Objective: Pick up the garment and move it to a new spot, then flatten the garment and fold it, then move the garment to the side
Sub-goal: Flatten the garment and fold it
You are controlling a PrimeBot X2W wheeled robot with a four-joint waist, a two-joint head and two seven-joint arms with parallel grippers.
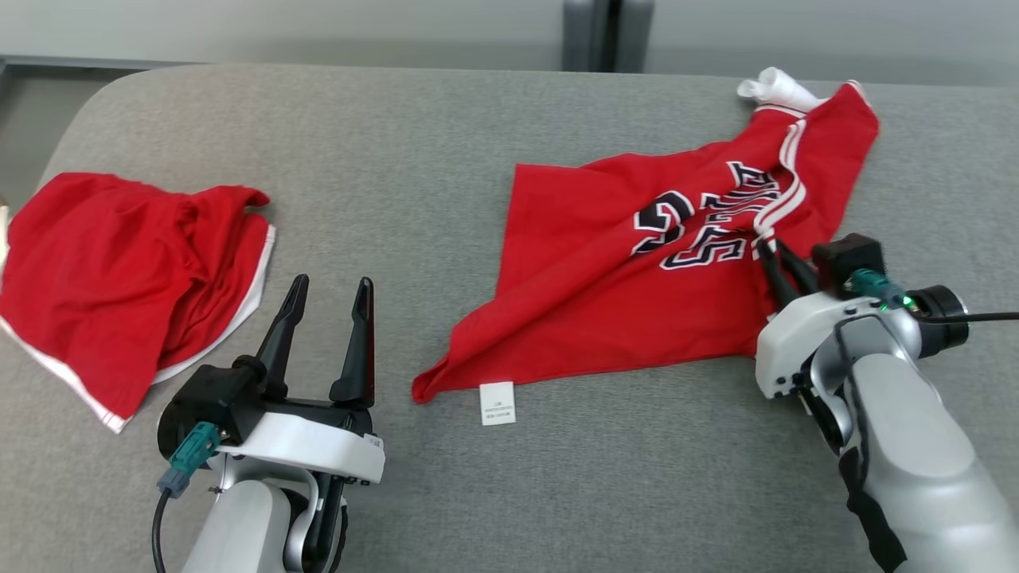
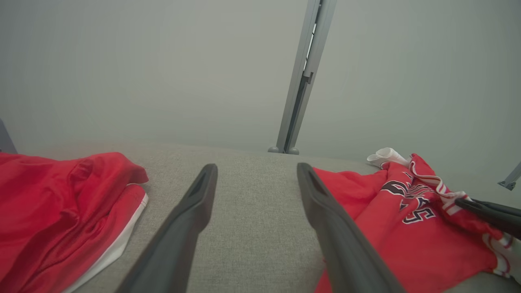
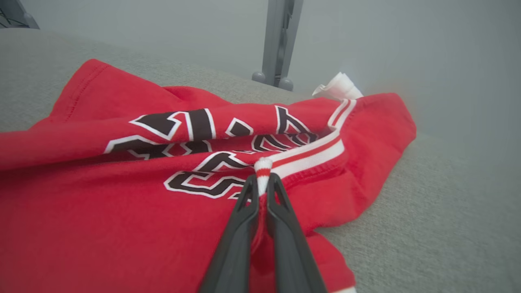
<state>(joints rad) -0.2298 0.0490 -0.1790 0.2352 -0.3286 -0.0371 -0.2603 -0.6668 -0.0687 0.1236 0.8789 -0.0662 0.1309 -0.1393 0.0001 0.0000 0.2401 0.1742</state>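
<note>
While the red basketball jersey [image 1: 605, 302] lies crumpled on the right part of the grey fabric-covered table [image 1: 414, 143], with its black and white lettering turned upward, the first step of the task is judged to be in hand: the pick-up. The right gripper [image 1: 771, 248] is seen clenched on the jersey, its two dark fingers pressed together on a small fold of the red and white striped trim [image 3: 309, 156], near the print. The cloth is not yet fully lifted; it rests on the table except at the pinched trim, which is raised a little, and a white care label [image 1: 497, 403] sticks out at its lower edge. The left gripper [image 1: 333, 282] is released, with the fingers spread wide above bare table, between the jersey and a second red garment with a white hem [image 1: 111, 270], probably shorts, which lies well apart at the far left. For the next move, a lift by the right arm is probably needed, high enough that the hanging cloth is carried free to the new spot. As only a thin fold of trim is pinched, a slip is possible, and support from the left gripper may be wanted. No container is used here: both garments lie directly on the table surface.
</note>
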